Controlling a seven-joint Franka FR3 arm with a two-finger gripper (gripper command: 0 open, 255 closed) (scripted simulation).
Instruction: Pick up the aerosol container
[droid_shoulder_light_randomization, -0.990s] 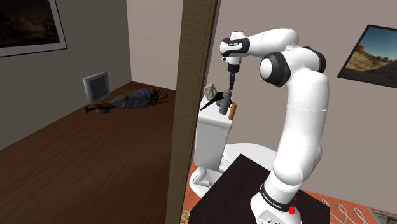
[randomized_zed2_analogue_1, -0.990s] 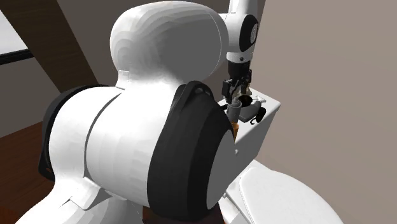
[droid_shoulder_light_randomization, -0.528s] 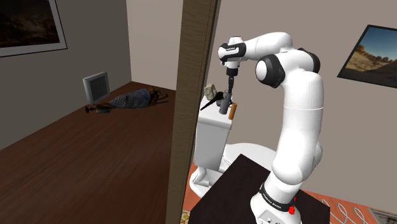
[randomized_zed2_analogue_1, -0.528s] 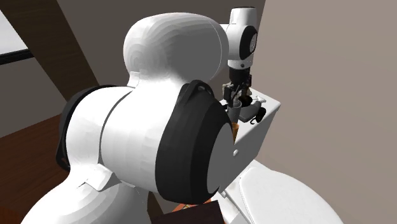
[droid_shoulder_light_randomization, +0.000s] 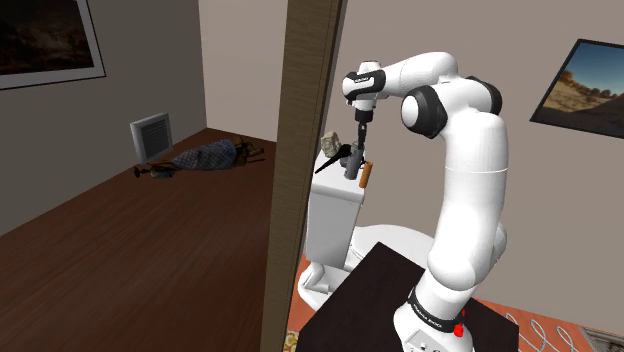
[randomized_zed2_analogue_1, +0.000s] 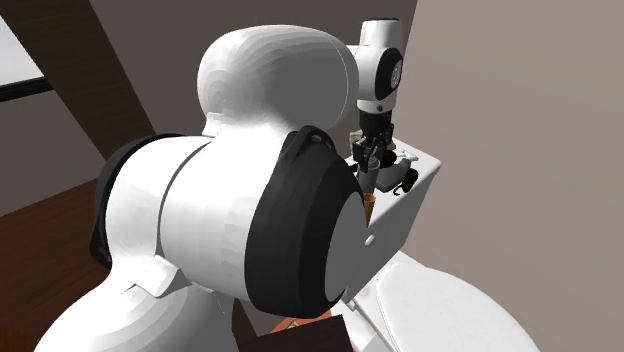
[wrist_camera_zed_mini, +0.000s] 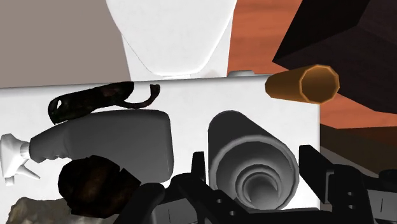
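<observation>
**While the fingers stand open, the can is between them**

When you look along the gripper (wrist_camera_zed_mini: 254, 167), you see its two black fingers (wrist_camera_zed_mini: 313, 164) standing apart, one on each side of the grey can (wrist_camera_zed_mini: 245, 137). The can stands upright on the white lid of the toilet tank (wrist_camera_zed_mini: 191, 95), and you look down on its top. A thin white strip of the lid shows between the can and one finger. At the other finger I cannot tell if there is contact. In the shoulder view the fingertips are at about the height of the can's top, and the can rests on the lid. Next to the can, outside the fingers, a grey spray bottle (wrist_camera_zed_mini: 108, 143) lies flat. Beyond the bottle, farther from the fingers, lies a small black thing with a curled tail (wrist_camera_zed_mini: 89, 103). On the other side, past the can from the fingers, a brown tube (wrist_camera_zed_mini: 304, 83) stands upright at the edge of the lid.
</observation>
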